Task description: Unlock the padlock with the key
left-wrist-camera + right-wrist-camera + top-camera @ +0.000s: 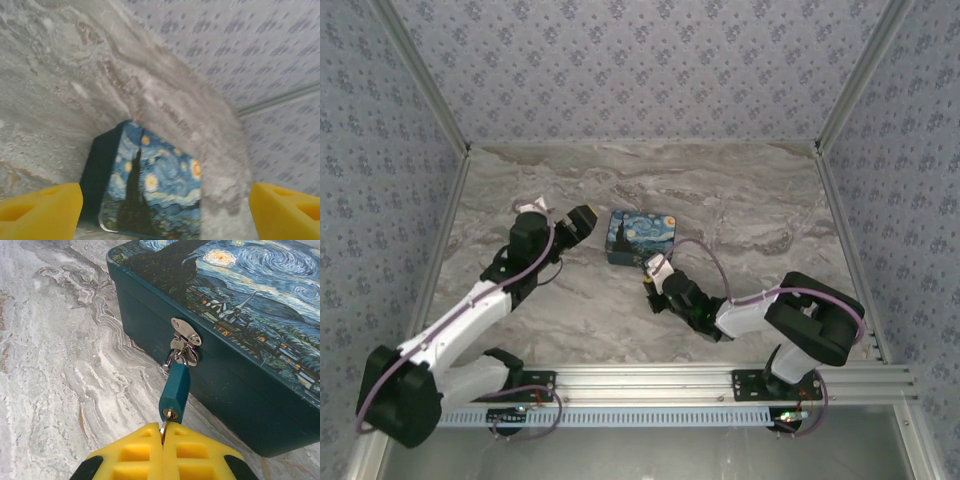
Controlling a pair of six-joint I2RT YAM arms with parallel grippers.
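Key (164,426) is clenched in right pincer (163,437), seated in padlock (175,390) straight ahead along its long axis; left pincer (582,224) is held released beside box (640,236).

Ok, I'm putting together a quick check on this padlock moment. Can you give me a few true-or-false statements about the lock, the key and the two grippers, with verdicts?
1. The padlock hangs from the hasp on the front of the box. True.
2. The right gripper is shut on the key, whose tip sits in the padlock's keyhole. True.
3. The padlock has come off the box. False: its shackle passes through the hasp.
4. The left gripper is clamped shut. False: its jaws stand wide open, facing the box.
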